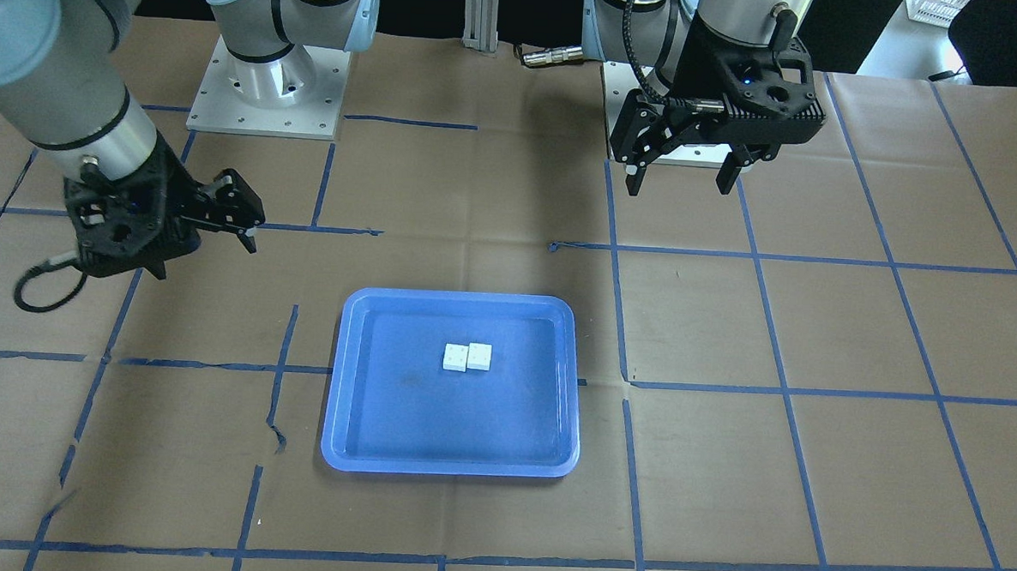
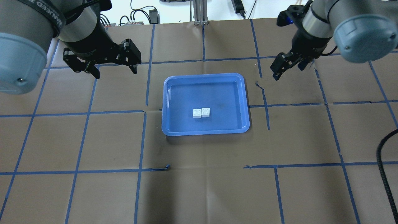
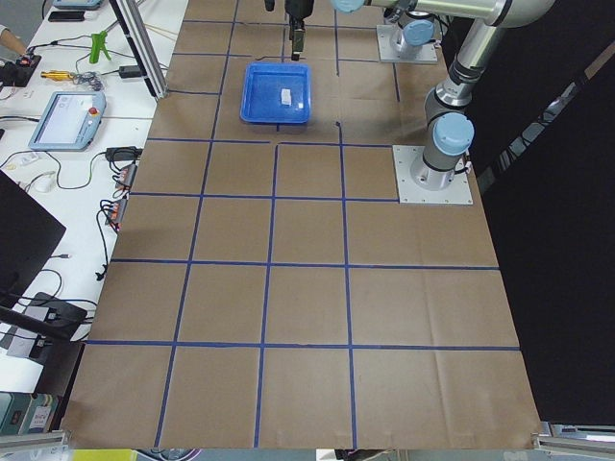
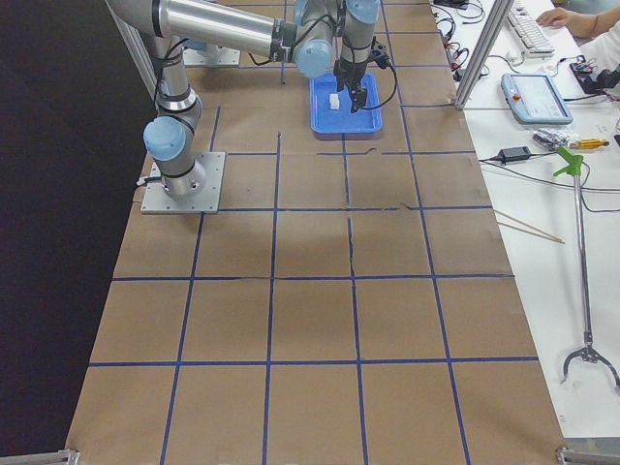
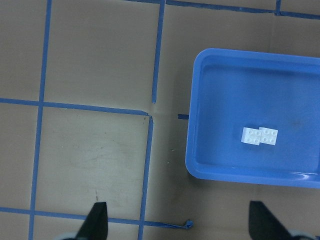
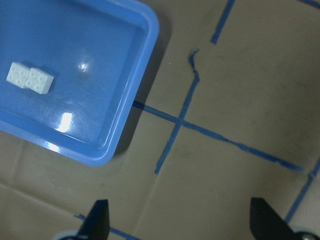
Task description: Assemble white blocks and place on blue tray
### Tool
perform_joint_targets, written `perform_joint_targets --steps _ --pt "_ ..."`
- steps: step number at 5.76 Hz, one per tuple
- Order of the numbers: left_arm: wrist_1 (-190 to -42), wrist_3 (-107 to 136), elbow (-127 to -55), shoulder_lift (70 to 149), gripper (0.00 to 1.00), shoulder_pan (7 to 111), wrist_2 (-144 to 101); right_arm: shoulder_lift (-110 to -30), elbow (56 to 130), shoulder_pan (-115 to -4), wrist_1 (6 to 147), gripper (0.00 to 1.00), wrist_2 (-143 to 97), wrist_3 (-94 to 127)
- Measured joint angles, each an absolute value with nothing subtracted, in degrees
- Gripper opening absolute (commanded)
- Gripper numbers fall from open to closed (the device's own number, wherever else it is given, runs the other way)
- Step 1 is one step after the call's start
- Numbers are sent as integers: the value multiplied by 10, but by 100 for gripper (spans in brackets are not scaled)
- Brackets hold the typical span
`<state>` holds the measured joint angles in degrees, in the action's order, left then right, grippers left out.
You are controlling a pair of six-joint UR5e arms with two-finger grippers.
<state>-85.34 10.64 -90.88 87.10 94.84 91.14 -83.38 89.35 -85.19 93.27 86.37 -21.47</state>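
Observation:
Two white blocks (image 1: 468,357) lie side by side, touching, studs up, inside the blue tray (image 1: 434,415) at mid-table. They also show in the overhead view (image 2: 201,112) on the tray (image 2: 217,93). My left gripper (image 2: 115,72) is open and empty, raised above the table beyond the tray's left far corner. Its wrist view shows the blocks (image 5: 260,135) in the tray (image 5: 225,90). My right gripper (image 2: 287,71) is open and empty, raised beyond the tray's right far corner. Its wrist view shows the blocks (image 6: 30,79) and the tray (image 6: 100,50).
The table is covered in brown paper with a blue tape grid (image 2: 143,140). The arm bases (image 1: 268,86) stand at the robot's side. A black cable (image 2: 384,161) hangs at the overhead view's right edge. Tools and screens lie on side benches (image 3: 67,115).

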Motion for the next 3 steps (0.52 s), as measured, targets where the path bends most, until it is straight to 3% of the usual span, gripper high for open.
perform_joint_targets --steps 3 --pt "-854 106 -909 871 99 949 911 -851 800 -892 830 100 881 27"
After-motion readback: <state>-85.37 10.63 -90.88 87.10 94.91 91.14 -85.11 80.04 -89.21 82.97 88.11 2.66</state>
